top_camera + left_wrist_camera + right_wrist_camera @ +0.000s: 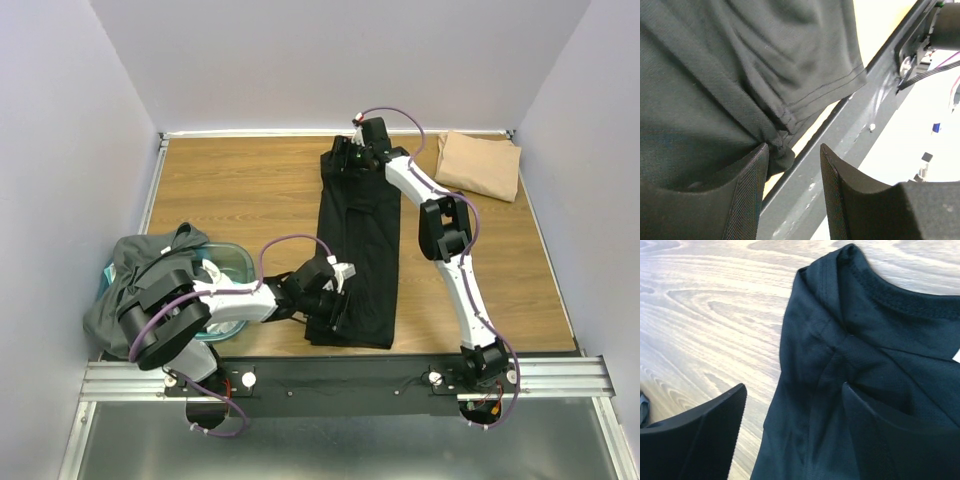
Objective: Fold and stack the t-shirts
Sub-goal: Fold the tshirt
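The black t-shirt lies as a long narrow strip down the middle of the table, collar at the far end. My left gripper is open at the shirt's near left corner. In the left wrist view the hem corner sits against the left finger, with the table edge in the gap. My right gripper is open over the collar end. In the right wrist view its jaws straddle the shirt's shoulder edge. A folded tan-beige t-shirt lies at the back right.
A teal tub stands at the near left with a dark grey shirt draped over it and white cloth inside. A metal rail runs along the near table edge. Walls close in the left, far and right sides.
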You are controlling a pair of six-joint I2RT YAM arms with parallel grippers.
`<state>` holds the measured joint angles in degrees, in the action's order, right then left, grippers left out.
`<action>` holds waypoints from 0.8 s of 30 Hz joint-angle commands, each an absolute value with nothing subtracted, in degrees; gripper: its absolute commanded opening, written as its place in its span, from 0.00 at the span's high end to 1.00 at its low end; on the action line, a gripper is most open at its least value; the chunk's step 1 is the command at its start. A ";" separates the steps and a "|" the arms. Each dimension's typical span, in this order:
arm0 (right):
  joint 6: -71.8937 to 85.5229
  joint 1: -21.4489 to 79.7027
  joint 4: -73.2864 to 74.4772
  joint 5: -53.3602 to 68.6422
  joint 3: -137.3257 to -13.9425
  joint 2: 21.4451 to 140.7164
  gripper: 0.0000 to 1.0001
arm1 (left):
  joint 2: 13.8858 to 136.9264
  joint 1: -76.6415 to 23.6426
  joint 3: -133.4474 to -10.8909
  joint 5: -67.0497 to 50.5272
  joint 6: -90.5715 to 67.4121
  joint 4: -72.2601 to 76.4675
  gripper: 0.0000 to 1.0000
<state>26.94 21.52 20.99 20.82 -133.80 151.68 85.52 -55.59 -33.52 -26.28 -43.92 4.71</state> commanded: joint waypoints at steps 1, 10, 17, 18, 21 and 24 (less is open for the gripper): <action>24.79 21.97 27.16 21.01 -132.81 151.10 0.11 | 82.10 -55.90 -37.17 -24.36 -42.54 0.36 0.46; 20.57 21.97 27.16 16.36 -120.01 134.84 0.06 | 79.98 -55.90 -40.34 -22.76 -40.43 0.09 0.46; 19.51 21.97 27.07 11.17 -103.46 124.28 0.06 | 84.45 -55.99 -41.13 -19.87 -40.08 -1.84 0.46; 19.25 21.97 27.07 10.81 -102.40 124.02 0.06 | 84.72 -55.99 -41.13 -19.52 -40.17 -1.93 0.46; 19.51 21.97 27.07 9.85 -100.55 124.89 0.06 | 85.52 -55.99 -41.04 -17.58 -40.34 -2.11 0.46; 19.95 21.97 27.16 9.58 -100.98 126.56 0.06 | 87.01 -55.99 -40.96 -17.49 -40.08 -1.06 0.46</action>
<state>20.64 21.67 26.13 12.43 -101.82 123.87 85.54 -55.64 -39.92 -20.01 -41.12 -1.02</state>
